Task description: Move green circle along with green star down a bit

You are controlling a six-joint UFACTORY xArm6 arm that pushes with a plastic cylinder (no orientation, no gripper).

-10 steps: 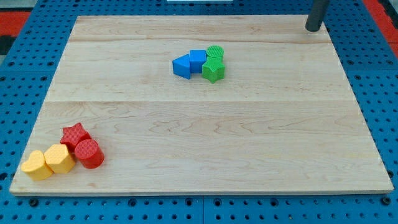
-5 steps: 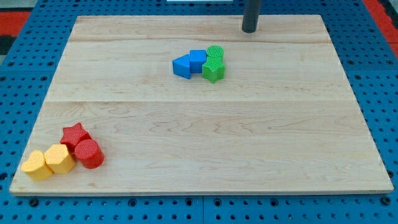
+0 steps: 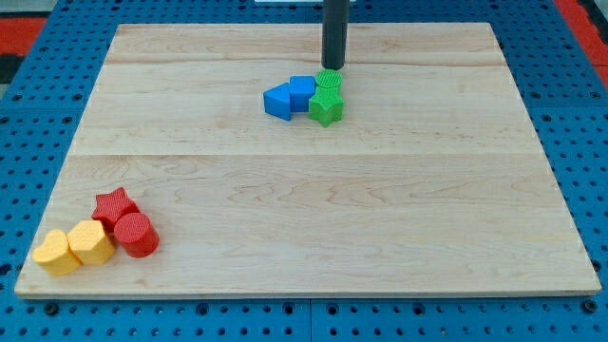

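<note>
The green circle sits near the top middle of the wooden board. The green star lies just below it, touching it. My tip stands right above the green circle, at or very close to its top edge. A blue cube touches the green blocks on their left, and a blue triangular block lies left of the cube.
At the board's bottom left corner a red star, a red cylinder, a yellow hexagonal block and a yellow heart-like block sit clustered. A blue pegboard surrounds the board.
My tip has moved from the top right corner leftward along the board's top edge, then down to just above the green circle. No block has moved.
</note>
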